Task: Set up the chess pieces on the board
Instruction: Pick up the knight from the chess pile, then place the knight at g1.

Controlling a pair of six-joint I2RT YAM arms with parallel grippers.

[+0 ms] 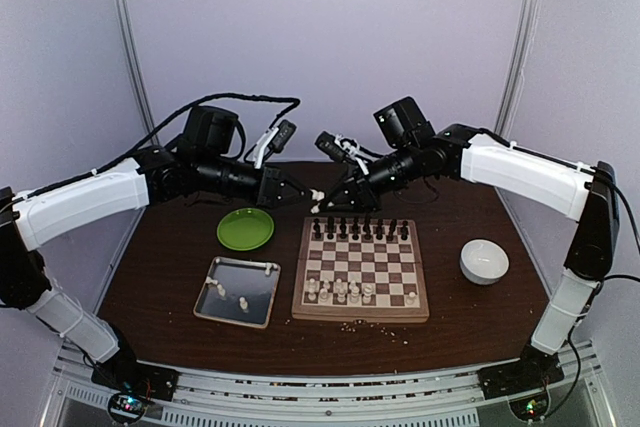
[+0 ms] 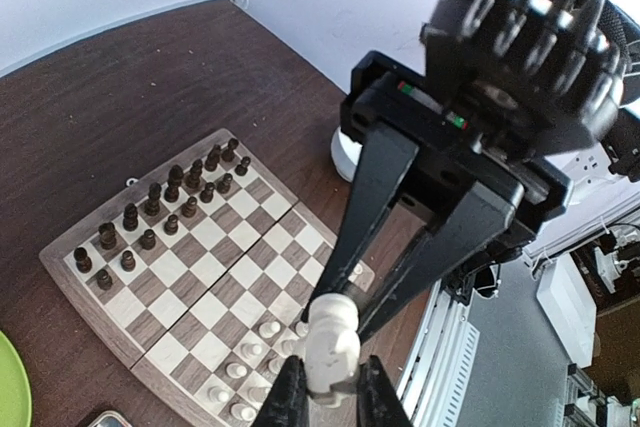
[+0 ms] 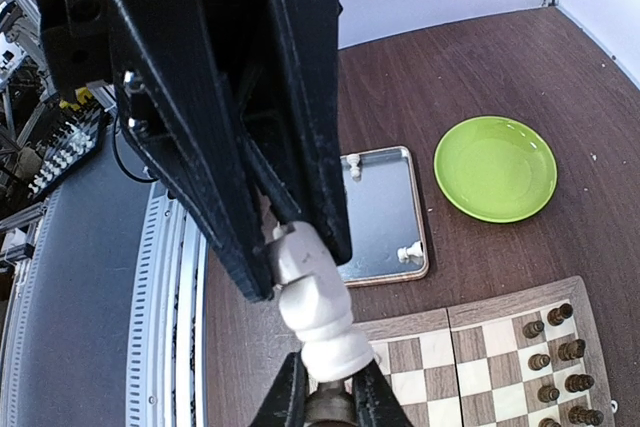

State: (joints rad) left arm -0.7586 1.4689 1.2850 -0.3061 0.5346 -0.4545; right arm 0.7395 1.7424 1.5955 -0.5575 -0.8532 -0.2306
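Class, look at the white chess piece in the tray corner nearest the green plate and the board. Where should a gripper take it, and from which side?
Pinch the white piece across its body, coming straight down from above. It seems to lie on its side, tight in the corner of the tray, whose raised rim would likely block a low sideways approach there.

The top camera looks down from high beyond the near edge of the chessboard (image 1: 360, 262), seeing it whole. Both wrist cameras sit high above its near edge, facing each other, sharing one white chess piece (image 2: 331, 342).
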